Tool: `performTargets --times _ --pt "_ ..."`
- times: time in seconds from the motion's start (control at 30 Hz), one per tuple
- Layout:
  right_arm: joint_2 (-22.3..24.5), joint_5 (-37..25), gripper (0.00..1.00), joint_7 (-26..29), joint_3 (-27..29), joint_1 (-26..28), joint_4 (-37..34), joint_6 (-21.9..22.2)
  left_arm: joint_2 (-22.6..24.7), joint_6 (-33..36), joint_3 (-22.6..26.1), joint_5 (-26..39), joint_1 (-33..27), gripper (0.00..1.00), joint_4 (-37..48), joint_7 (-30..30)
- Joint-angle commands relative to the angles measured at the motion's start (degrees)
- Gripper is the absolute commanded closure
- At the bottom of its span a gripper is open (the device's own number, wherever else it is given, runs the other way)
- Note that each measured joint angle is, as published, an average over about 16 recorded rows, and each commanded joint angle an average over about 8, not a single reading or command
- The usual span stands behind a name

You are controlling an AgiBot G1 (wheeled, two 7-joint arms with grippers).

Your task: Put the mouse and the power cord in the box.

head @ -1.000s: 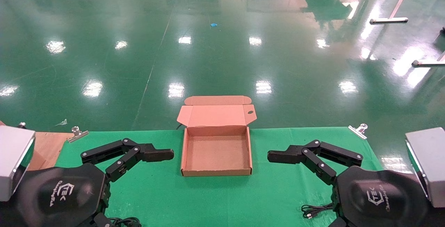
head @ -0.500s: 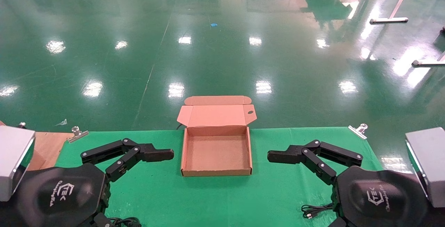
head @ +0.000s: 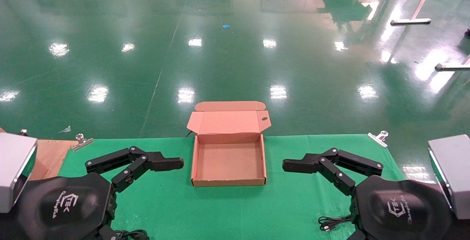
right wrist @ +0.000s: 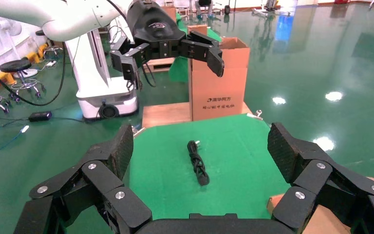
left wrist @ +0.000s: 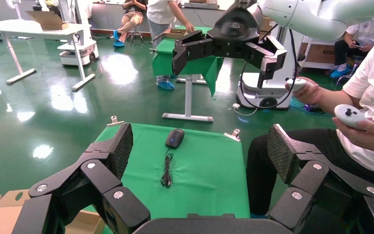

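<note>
The green table (head: 227,210) has the box (head: 228,163) sitting in the middle at its far edge, lid flipped back and nothing inside. The left gripper (head: 172,164) and right gripper (head: 293,165) hover on either side of it, fingers spread wide, holding nothing. The power cord (right wrist: 197,162) lies bundled on the left side, and the mouse (left wrist: 175,138) sits over on the right side.

box (head: 228,161) sitting open, empty, mid-cloth | mouse (left wrist: 175,138) lying flat, cable trailing | power cord (right wrist: 197,163) lying bundled straight
</note>
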Motion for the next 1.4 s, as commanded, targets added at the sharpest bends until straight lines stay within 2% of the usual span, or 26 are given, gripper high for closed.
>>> performTargets --times 0.03,0.2,0.37,0.57,0.8,1.03,1.4 --pt "0.2 -0.1 0.00 -0.2 0.0 0.0 0.2 -0.1 -0.1 0.1 0.0 0.0 0.1 0.00 -0.2 0.0" --pt "0.0 -10.2 0.00 -2.5 -3.4 4.0 -0.7 -1.2 -0.3 1.4 3.7 8.8 -3.5 0.00 0.2 -0.1" --pt "-1.9 -26.3 0.00 -6.5 -9.5 11.1 -1.7 -2.7 -0.2 2.9 7.8 19.2 -7.8 0.00 2.9 1.6" --pt "-6.6 -46.8 0.00 -9.3 -17.9 19.0 -4.2 -2.8 1.3 3.5 13.7 32.1 -13.5 0.00 9.4 5.7" --pt "-13.4 -62.8 0.00 -13.2 -25.3 23.3 -12.0 0.0 6.0 1.7 20.4 46.4 -19.6 0.00 20.2 12.1" --pt "-19.0 -69.9 0.00 -19.4 -28.5 24.1 -24.0 6.4 12.0 -3.2 24.4 55.1 -22.0 0.00 33.5 18.8" --pt "-28.2 -71.1 0.00 -30.5 -29.5 25.6 -45.5 16.0 18.8 -12.2 25.6 58.4 -23.4 0.00 52.5 28.0"
